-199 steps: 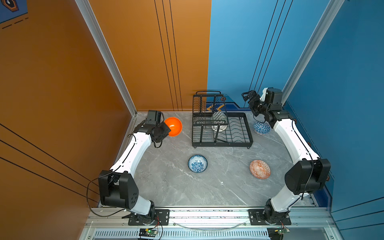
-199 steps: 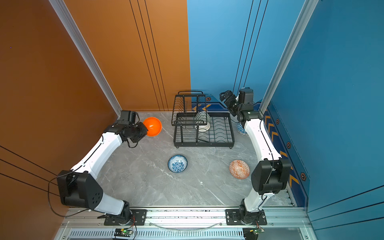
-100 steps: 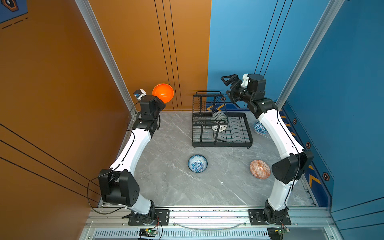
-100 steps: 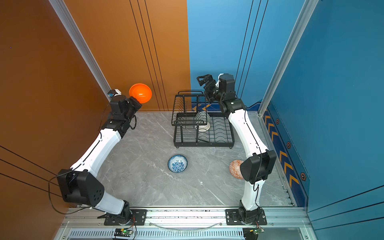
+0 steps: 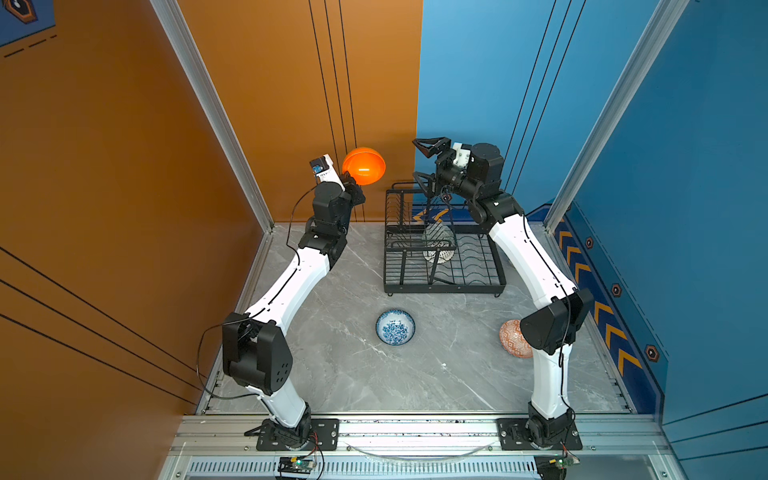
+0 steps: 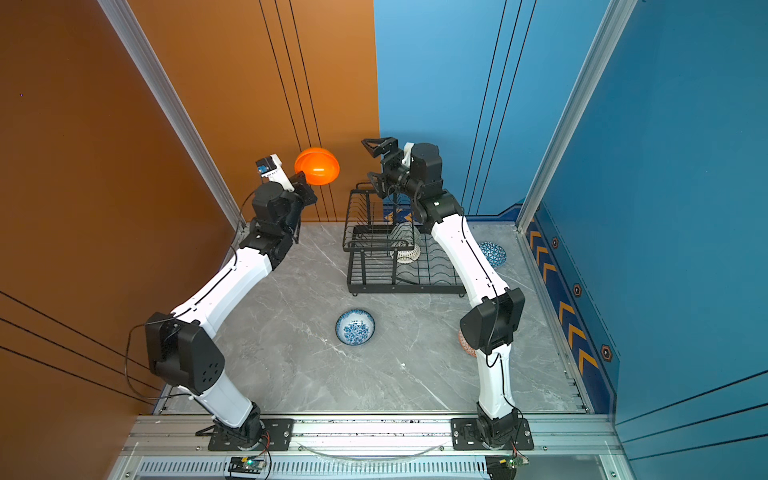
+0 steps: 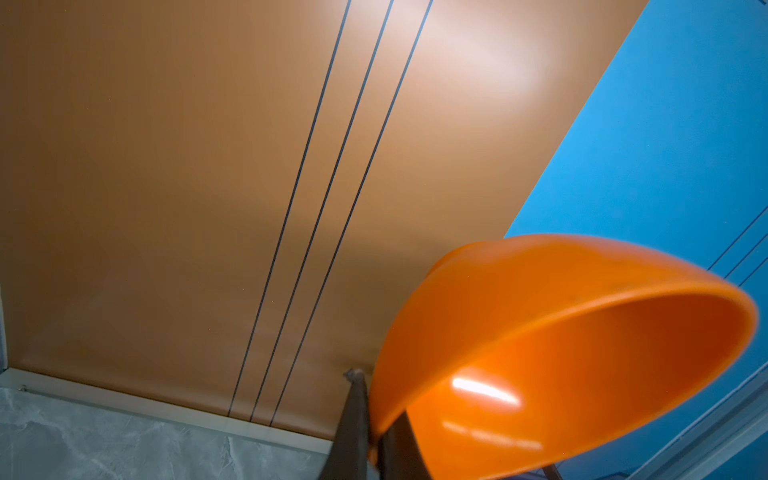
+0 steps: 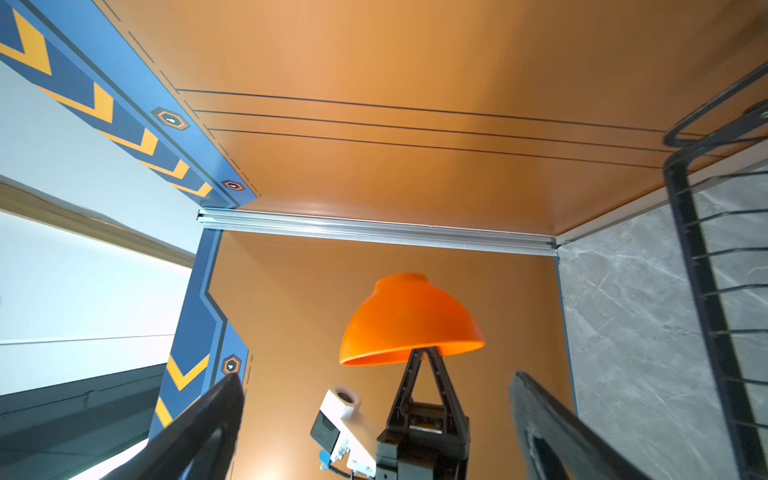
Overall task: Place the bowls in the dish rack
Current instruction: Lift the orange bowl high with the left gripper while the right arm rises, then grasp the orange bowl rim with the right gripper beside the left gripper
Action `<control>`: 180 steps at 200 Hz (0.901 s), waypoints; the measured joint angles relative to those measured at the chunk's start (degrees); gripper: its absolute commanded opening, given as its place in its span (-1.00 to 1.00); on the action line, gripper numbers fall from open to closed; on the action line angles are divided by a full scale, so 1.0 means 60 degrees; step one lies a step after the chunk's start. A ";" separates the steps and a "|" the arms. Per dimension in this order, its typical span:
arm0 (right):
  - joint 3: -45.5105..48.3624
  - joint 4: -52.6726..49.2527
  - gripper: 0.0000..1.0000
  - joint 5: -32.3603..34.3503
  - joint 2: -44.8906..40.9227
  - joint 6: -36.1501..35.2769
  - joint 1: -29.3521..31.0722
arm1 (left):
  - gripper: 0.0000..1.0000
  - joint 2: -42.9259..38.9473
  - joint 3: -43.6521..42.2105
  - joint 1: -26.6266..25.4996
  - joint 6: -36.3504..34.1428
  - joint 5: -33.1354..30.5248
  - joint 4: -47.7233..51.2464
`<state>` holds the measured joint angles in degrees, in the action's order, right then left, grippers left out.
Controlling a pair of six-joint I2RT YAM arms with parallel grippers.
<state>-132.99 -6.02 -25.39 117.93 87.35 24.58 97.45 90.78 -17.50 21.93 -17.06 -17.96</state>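
Left wrist view: pinching the glossy orange bowl (image 7: 561, 332) by its thin rim in the clenched left pincer (image 7: 370, 399), aloft left of the dish rack (image 5: 444, 286), likely light, rigid, slippery; leaving the right pincer (image 5: 428, 164) released, empty.

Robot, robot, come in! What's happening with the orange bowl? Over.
Left gripper shut on orange bowl, held high left of dish rack. Right gripper open, empty, raised near rack's upper tier, possibly in the path. One lattice bowl already racked.

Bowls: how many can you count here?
5: orange bowl in left gripper; lattice bowl in dish rack; floral bowl, red bowl, triangle bowl on table. Others may be hidden.
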 measured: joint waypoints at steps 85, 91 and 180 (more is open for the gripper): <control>-0.0098 0.1308 0.76 -0.0018 0.0455 0.1541 0.0346 | -1.00 0.0874 0.0543 -0.0925 -0.1348 -0.0601 -0.0831; -0.0098 0.1370 0.73 -0.0011 0.0535 0.1621 0.0346 | -1.00 0.0892 0.0568 -0.0994 -0.1388 -0.0634 -0.0838; -0.0098 0.1738 0.15 0.0244 0.0885 0.2259 0.0379 | -1.00 0.0925 0.0572 -0.1701 -0.1949 -0.1486 -0.1337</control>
<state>-133.58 4.40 -23.92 123.24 100.90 26.85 103.00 94.21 -27.70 10.24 -25.98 -25.98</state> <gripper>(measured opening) 0.639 0.069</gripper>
